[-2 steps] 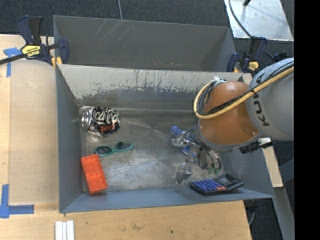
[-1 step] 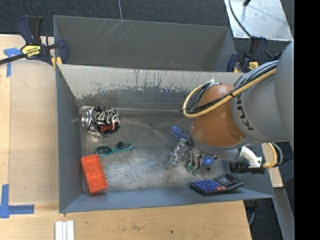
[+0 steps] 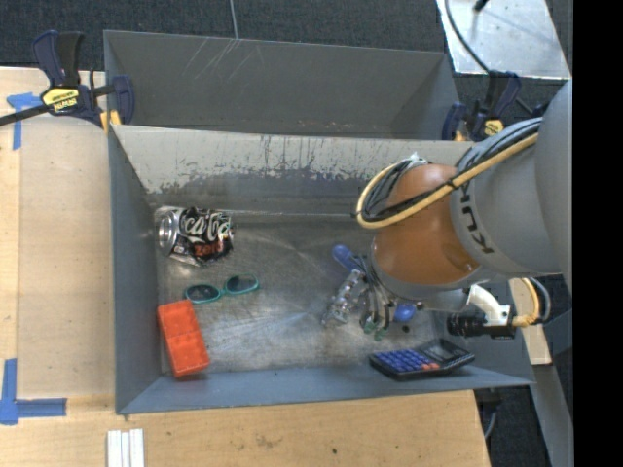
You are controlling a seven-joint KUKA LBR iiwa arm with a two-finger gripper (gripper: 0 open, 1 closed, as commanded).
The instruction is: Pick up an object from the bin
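Observation:
My gripper (image 3: pixel 352 305) hangs low over the bin floor at the right of the middle, just under the arm's wrist. A small blue thing (image 3: pixel 342 256) lies right behind it, partly hidden by the wrist. A dark blue calculator (image 3: pixel 421 360) lies at the front right corner, a short way in front of the gripper. Small blue and green bits (image 3: pixel 401 312) show under the wrist beside the gripper; what they are I cannot tell.
A crushed black and red cola can (image 3: pixel 196 233) lies at the back left. Teal sunglasses (image 3: pixel 222 289) lie in front of it, and an orange brick (image 3: pixel 182 338) sits near the front left corner. The arm covers the bin's right side.

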